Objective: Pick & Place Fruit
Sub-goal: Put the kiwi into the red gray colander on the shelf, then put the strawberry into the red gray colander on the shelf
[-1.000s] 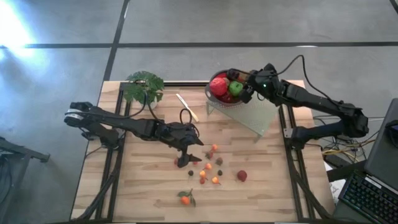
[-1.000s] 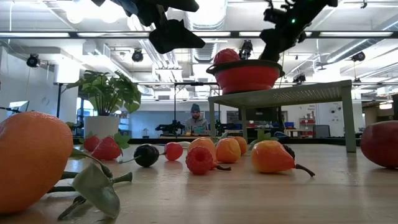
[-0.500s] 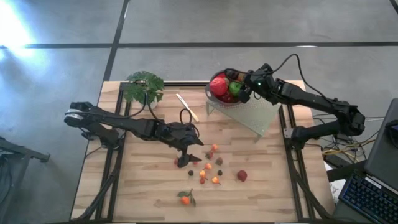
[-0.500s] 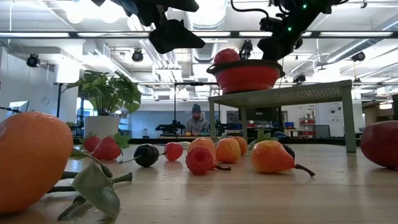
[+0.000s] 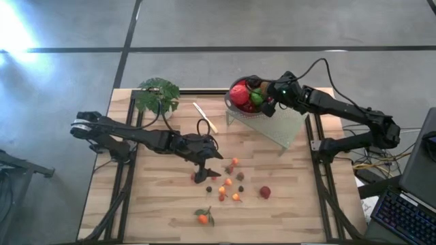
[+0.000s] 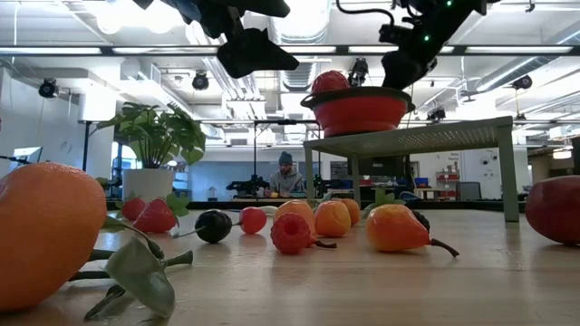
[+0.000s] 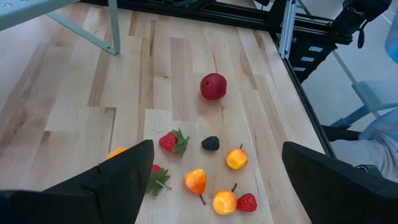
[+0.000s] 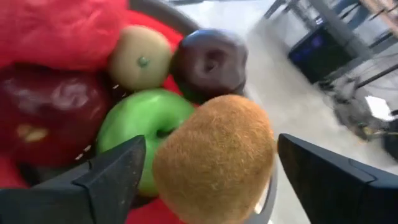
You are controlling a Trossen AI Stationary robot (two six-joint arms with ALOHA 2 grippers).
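Now the right gripper (image 8: 205, 180) hangs spread over the red bowl (image 5: 240, 103), the kiwi (image 8: 214, 158) apparently just released. Next: the spread left gripper (image 7: 214, 180) takes fruit off the counter (image 5: 157, 204).

Big tangerine (image 6: 45, 231) at near left, small berries (image 6: 313, 225) mid-table, red bowl (image 6: 360, 109) on a raised rack (image 6: 412, 140) — leafy plant (image 6: 159, 136) behind

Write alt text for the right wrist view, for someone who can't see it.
Close-up into a red bowl of fruit: a fuzzy brown kiwi sits between the right gripper's two open dark fingers, resting on a green apple. Behind lie a dark plum, a small pale-green fruit and red fruit.
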